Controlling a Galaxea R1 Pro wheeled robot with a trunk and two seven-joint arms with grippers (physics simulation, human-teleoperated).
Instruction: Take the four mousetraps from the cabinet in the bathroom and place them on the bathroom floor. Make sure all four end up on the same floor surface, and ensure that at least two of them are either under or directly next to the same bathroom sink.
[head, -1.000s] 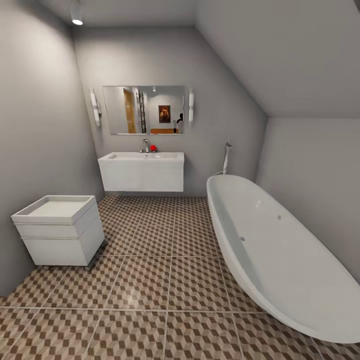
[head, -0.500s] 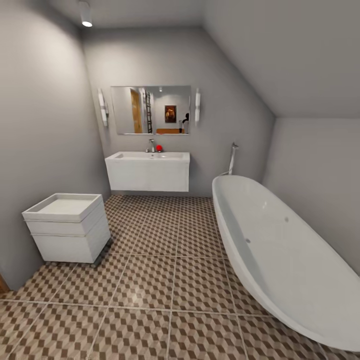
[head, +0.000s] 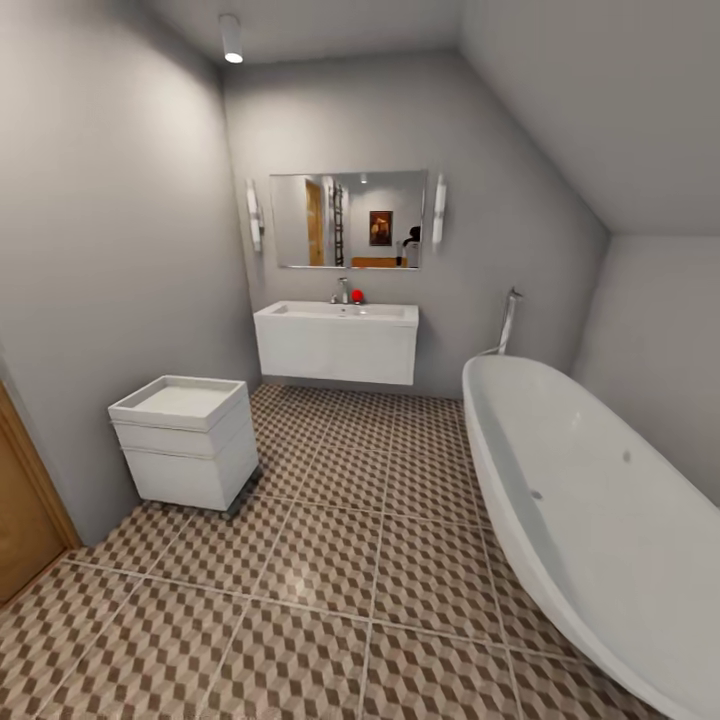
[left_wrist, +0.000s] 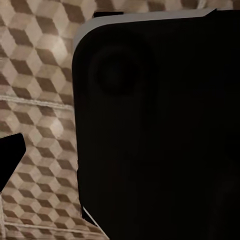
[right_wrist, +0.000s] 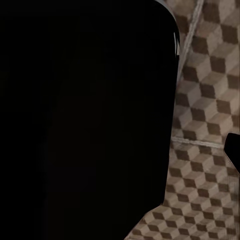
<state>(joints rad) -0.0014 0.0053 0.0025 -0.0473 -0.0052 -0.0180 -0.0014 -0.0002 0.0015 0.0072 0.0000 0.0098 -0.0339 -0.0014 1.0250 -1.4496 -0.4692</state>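
bathroom swung into fuller view

turned left since a second ago, so sink, cabinet and tub all sit further right in the head view, with a strip of orange-brown door now showing at the left edge. nothing in the room itself shifted.

underfoot, cube-patterned floor spreading across the room. along the right, long white bathtub with a chrome tap on the wall behind its far end. against the left wall, low white cabinet, drawers shut, tray top looking bare from here. on the back wall, white sink hung clear of the tiles, chrome tap and a small red thing on its rim, mirror above.

mousetraps nowhere to be made out. wrist views mostly blocked by dark robot body over floor tiles; cannot tell whether either hand is wide or narrow.
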